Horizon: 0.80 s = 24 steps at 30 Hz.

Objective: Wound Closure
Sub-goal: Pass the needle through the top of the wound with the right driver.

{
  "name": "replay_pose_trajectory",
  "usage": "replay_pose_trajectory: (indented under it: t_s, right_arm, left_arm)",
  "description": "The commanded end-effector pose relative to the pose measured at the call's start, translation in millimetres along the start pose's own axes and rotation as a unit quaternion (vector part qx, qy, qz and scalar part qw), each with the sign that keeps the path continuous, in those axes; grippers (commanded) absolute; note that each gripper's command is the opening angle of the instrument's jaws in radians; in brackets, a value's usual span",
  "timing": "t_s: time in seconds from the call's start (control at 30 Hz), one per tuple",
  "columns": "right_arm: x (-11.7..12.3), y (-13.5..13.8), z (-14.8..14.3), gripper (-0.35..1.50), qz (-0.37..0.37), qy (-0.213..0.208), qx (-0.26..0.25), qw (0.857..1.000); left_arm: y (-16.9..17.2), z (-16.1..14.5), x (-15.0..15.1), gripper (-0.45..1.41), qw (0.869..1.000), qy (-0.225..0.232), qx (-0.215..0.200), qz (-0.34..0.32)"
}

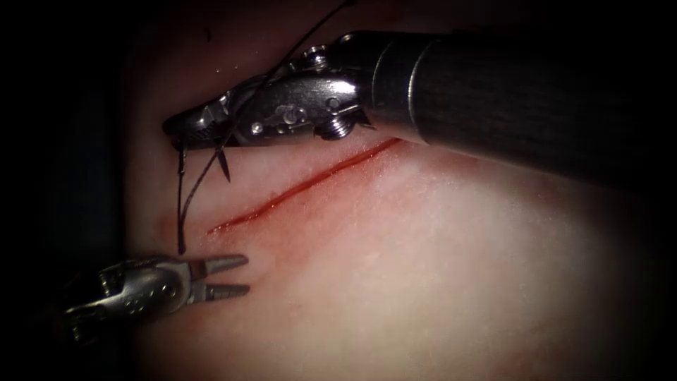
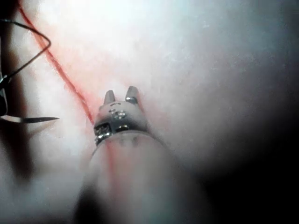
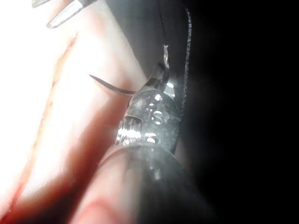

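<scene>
My right tool (image 1: pixel 185 130), jaws clamped on the needle (image 1: pixel 224 164) near its thread end, holds it above the tissue (image 1: pixel 437 268), left of the cut (image 1: pixel 303 187), its point free. Thread (image 1: pixel 189 194) hangs below. My left tool (image 1: pixel 236 275), jaws apart, holds nothing, probably kept clear near the cut's lower end.

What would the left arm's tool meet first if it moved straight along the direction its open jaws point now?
Probably the bare tissue. The left arm's tool points right, passing below the lower end of the cut. Depth is unclear. The right arm's tool, holding the needle, sits above this line.
</scene>
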Motion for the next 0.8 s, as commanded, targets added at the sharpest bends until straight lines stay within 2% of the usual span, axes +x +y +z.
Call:
replay_pose_trajectory:
  t_s: [0.03,0.27,0.53,0.8]
  right_arm:
    - [-0.4,0.5,0.5,-0.35,-0.002,-0.001,0.002,1.0]
    - [-0.9,-0.2,0.7,-0.35,-0.009,-0.006,0.011,1.0]
    - [-1.4,-2.2,1.1,-0.35,-0.064,-0.01,0.018,0.998]
    - [-0.8,-4.0,0.1,-0.35,-0.107,-0.004,0.023,0.994]
  left_arm:
    - [-0.3,0.8,0.0,0.1,1.0,0.001,0.0,0.001]
    - [-0.3,0.7,0.0,0.1,1.0,0.001,0.0,0.001]
    - [-0.3,0.6,0.0,0.1,1.0,0.001,-0.001,0.001]
    - [-0.3,0.3,-0.2,0.09,1.0,0.002,-0.002,0.001]
